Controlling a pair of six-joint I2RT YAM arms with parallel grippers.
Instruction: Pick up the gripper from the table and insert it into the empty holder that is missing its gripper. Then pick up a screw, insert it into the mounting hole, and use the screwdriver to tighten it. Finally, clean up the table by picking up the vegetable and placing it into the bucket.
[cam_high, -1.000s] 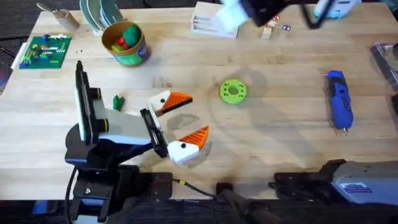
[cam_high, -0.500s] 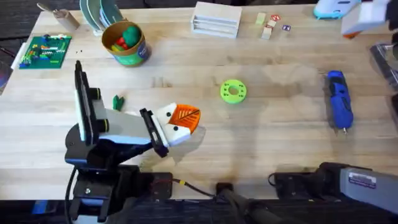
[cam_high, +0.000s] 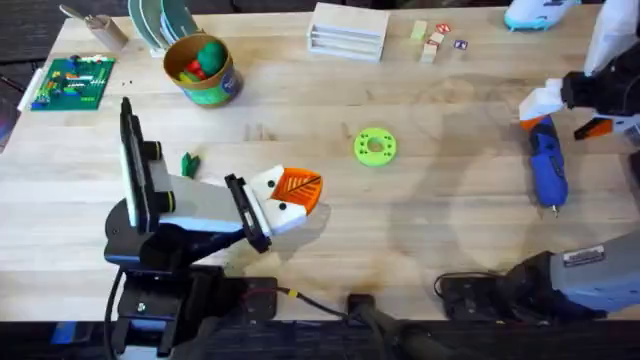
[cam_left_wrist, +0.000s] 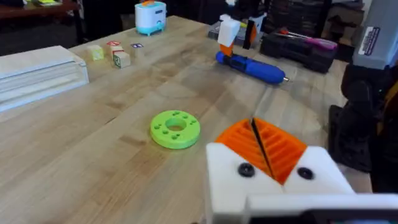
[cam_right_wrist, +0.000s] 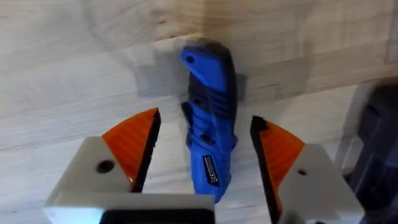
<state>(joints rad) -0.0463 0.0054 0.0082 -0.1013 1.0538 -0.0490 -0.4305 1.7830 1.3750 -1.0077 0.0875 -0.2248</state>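
reaching: right gripper (cam_right_wrist: 205, 149) hovers over the screwdriver (cam_high: 546, 163), far right of the worktop (cam_high: 440, 200), jaws apart astride its body.
advice: descend centred, then close.
left gripper (cam_high: 290, 195): jaws together, holding nothing.

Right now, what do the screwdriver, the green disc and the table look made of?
Screwdriver: looks like moulded blue plastic with darker ribbed grip bands, slight sheen; short metal-looking bit at its tip.
Green disc: matte lime plastic with small holes, possibly printed; can't confirm.
Table: light wood, visible grain and plank seams, smooth low-gloss finish.
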